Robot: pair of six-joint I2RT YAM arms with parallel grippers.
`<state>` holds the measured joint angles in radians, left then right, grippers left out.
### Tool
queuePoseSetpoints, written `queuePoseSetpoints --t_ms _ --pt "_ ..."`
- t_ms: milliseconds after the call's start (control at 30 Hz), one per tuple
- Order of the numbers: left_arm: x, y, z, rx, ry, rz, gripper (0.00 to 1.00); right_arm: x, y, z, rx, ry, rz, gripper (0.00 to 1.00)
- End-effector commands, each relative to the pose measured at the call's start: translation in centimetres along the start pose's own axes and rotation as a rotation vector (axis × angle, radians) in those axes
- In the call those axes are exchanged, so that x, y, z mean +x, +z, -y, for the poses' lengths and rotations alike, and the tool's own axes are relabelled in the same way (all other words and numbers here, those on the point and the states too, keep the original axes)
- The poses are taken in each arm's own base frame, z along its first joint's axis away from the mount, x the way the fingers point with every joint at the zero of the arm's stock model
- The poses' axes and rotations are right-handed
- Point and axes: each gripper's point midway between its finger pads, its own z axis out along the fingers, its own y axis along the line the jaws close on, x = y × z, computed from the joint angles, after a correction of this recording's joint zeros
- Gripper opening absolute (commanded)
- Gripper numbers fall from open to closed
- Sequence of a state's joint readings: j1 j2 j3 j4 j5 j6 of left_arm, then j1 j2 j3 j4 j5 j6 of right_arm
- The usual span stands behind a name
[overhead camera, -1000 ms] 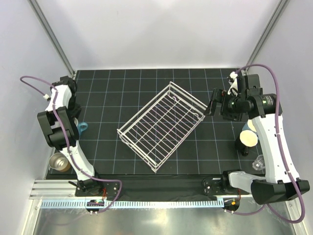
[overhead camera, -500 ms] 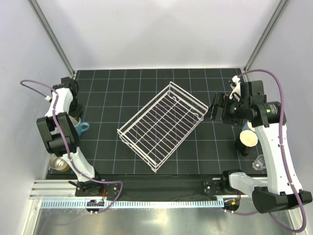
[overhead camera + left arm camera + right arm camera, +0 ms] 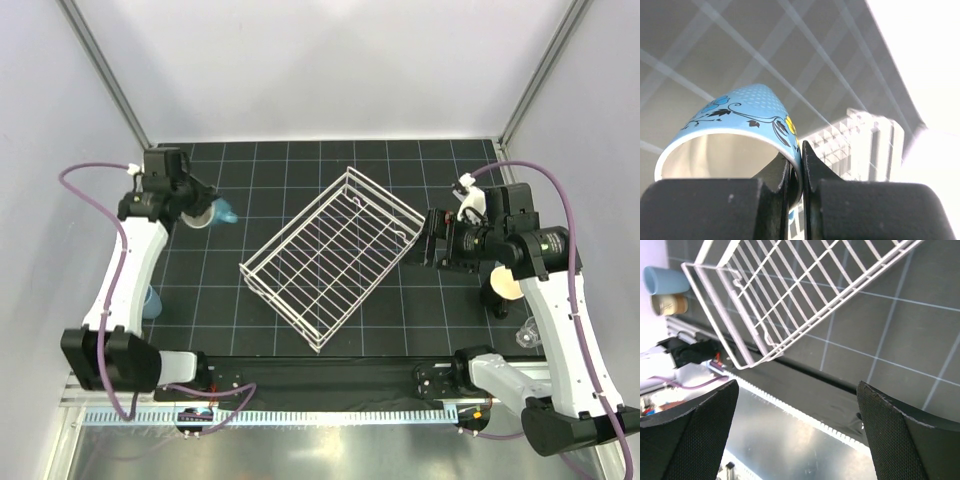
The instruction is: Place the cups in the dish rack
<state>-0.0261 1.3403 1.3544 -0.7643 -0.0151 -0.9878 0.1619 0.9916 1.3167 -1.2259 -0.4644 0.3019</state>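
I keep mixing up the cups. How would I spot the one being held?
Find the white wire rack in the middle. To its left, the left pincer grips a blue mug by its rim. What sets it apart is a handle and a painted black vine with blue and yellow flowers.

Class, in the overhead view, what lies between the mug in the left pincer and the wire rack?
Only bare black gridded mat, seen in the top view, separates the mug held by the left pincer from the dish rack.
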Motion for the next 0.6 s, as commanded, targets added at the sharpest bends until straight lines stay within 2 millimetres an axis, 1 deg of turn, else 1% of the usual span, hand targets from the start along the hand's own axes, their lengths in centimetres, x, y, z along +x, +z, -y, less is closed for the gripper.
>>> queuePoseSetpoints --t_ms 0,33,67,100,133,167,200,233,267,300,333,367,400,433,467,500,533,567 --pt "0.3 -5.3 9.1 0.440 0.001 0.031 0.01 -1.1 -1.2 -3.4 -0.135 -0.058 0.038 1.00" --pt "0.7 -6.1 10.3 0.500 0.007 0.021 0.00 -1.1 -1.1 -3.8 -0.155 -0.056 0.032 1.00" --pt "1.2 -7.7 12.2 0.601 0.016 -0.005 0.00 -1.3 -1.2 -4.7 -0.200 -0.041 0.029 1.00" --pt "1.9 -9.0 13.6 0.664 0.035 -0.026 0.00 -1.2 -1.1 -5.1 -0.221 -0.028 0.023 1.00" --pt "2.5 -10.4 14.5 0.717 0.053 -0.042 0.00 -1.3 -1.1 -5.7 -0.249 -0.014 0.021 1.00" --pt "2.7 -11.8 15.6 0.777 0.071 -0.039 0.00 -1.6 -1.4 -6.7 -0.302 -0.003 0.024 1.00" --pt "3.8 -13.0 16.4 0.824 0.092 -0.058 0.00 -1.8 -1.7 -7.3 -0.328 0.004 0.026 1.00" --pt "4.3 -14.2 16.8 0.867 0.103 -0.057 0.00 -2.1 -2.0 -7.7 -0.343 -0.001 0.033 1.00" --pt "4.9 -14.9 17.3 0.901 0.101 -0.069 0.01 -2.4 -2.2 -8.1 -0.356 -0.005 0.042 1.00" --pt "5.1 -16.1 18.1 0.963 0.106 -0.058 0.00 -2.9 -2.8 -8.6 -0.367 -0.015 0.064 1.00" --pt "6.7 -16.2 18.3 0.987 0.106 -0.091 0.01 -3.2 -3.1 -8.8 -0.376 -0.023 0.081 1.00" --pt "7.5 -16.9 18.6 1.026 0.107 -0.104 0.00 -3.8 -3.3 -9.3 -0.395 -0.039 0.110 1.00" --pt "7.4 -18.4 19.8 1.115 0.094 -0.082 0.00 -3.9 -3.2 -9.5 -0.411 -0.039 0.117 1.00" --pt "8.9 -19.3 20.4 1.163 0.098 -0.110 0.00 -4.1 -3.3 -9.8 -0.431 -0.008 0.119 1.00" --pt "9.6 -19.2 20.8 1.190 0.093 -0.121 0.00 -4.6 -2.7 -10.0 -0.458 -0.008 0.136 1.00" --pt "10.0 -19.7 21.4 1.221 0.084 -0.123 0.00 -4.5 -2.8 -10.5 -0.499 -0.005 0.131 1.00" --pt "10.3 -20.8 22.2 1.279 0.088 -0.115 0.01 -4.6 -2.7 -10.9 -0.525 0.037 0.122 1.00" --pt "11.6 -21.6 23.2 1.313 0.103 -0.142 0.00 -5.1 -2.2 -11.0 -0.551 0.034 0.139 0.98"
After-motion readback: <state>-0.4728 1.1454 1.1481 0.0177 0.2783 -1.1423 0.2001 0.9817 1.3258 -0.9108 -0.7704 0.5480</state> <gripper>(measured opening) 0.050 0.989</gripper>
